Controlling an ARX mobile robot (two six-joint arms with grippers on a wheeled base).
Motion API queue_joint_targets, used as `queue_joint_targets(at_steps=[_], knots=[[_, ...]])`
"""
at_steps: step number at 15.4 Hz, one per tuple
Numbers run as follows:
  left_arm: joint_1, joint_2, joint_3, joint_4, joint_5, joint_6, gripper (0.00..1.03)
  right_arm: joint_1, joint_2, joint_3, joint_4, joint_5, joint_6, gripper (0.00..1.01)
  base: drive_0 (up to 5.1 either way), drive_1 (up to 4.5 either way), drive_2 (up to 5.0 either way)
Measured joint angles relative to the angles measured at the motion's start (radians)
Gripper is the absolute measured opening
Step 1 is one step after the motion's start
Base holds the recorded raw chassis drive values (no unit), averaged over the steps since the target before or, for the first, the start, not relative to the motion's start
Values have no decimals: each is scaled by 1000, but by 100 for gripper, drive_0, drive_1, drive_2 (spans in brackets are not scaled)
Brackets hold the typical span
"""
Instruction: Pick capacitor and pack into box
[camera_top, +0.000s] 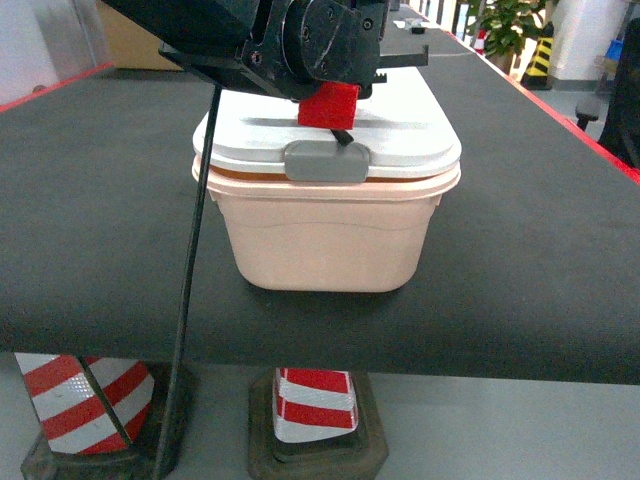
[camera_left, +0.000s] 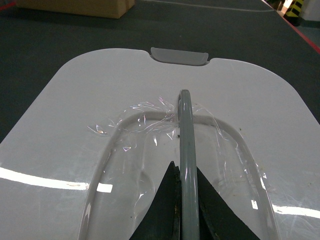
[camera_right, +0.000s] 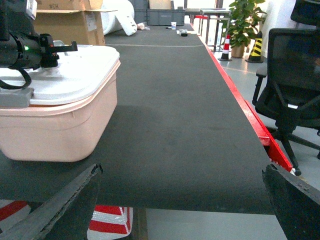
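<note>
Two dark fingers (camera_left: 165, 210) of the left gripper (camera_left: 186, 202) pinch the slim grey handle (camera_left: 186, 145) on the glossy white lid (camera_left: 90, 100) — the rounded pink box (camera_top: 325, 235) sits on matte black table (camera_top: 540, 220). Right gripper (camera_right: 180, 200) spread wide, beside the box.

**Even indoor light, glare on the lid**

Lighting is bright and diffuse. In the left wrist view, white streaks of glare cross the near part of the lid (camera_left: 100, 100), and crinkled clear film (camera_left: 150, 107) glints. The box (camera_top: 330, 235) casts a soft shadow on the dark table (camera_top: 530, 250). The near black arm (camera_top: 270, 40) in the head view is slightly blurred.
</note>
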Motion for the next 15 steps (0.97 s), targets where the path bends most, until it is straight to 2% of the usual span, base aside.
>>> queue_joint_targets(at_steps=[15], knots=[[5, -10, -53, 28, 22, -1, 2, 0, 0, 0, 0, 0, 0, 98, 0, 0, 0]])
